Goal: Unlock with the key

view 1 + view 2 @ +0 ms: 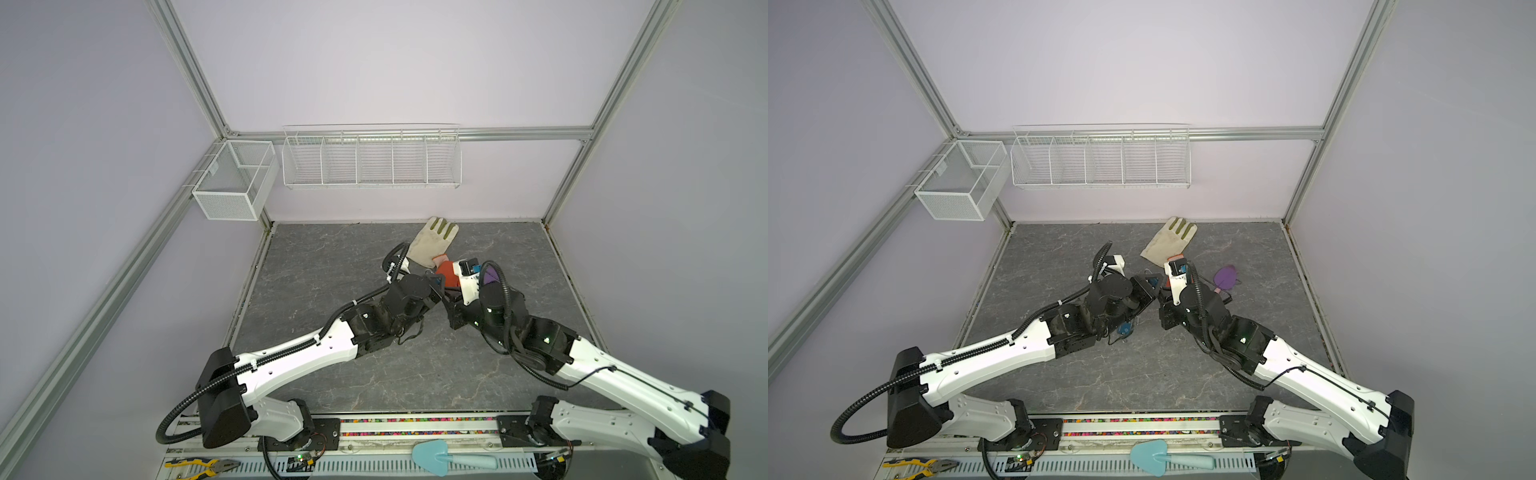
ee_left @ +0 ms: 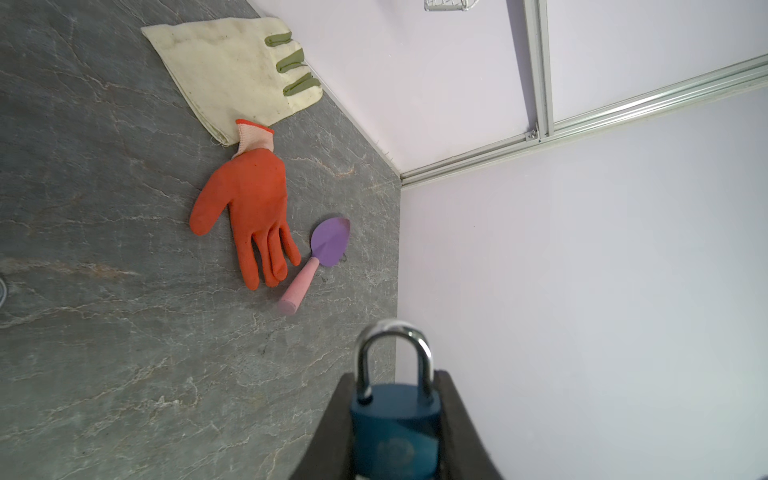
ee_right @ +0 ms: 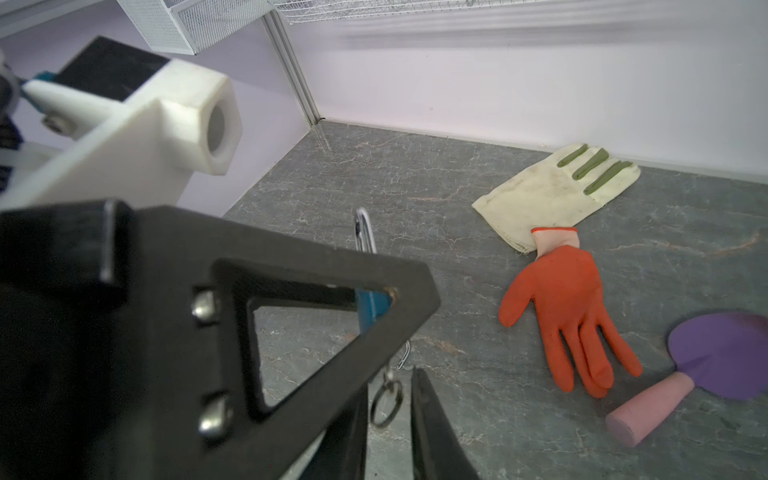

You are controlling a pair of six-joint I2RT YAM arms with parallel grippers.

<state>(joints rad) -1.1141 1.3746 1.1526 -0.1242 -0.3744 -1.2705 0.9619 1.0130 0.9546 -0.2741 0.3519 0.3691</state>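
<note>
My left gripper (image 2: 394,380) is shut on a blue padlock (image 2: 395,428), and its silver shackle (image 2: 392,345) sticks out past the fingertips. In the right wrist view the padlock (image 3: 372,307) shows through the left finger's triangular cut-out. A metal key ring (image 3: 386,401) hangs below the lock, and that finger hides the key itself. My right gripper (image 3: 390,397) is open, its fingers on either side of the ring and apart from it. In both top views the grippers (image 1: 436,286) (image 1: 1160,301) meet above the middle of the table.
An orange glove (image 2: 253,208), a cream glove (image 2: 232,62) and a purple trowel with a pink handle (image 2: 328,245) lie on the grey table behind the grippers. White wire baskets (image 1: 370,162) (image 1: 232,183) hang on the walls. A blue trowel (image 1: 432,457) and pliers (image 1: 203,465) lie on the front rail.
</note>
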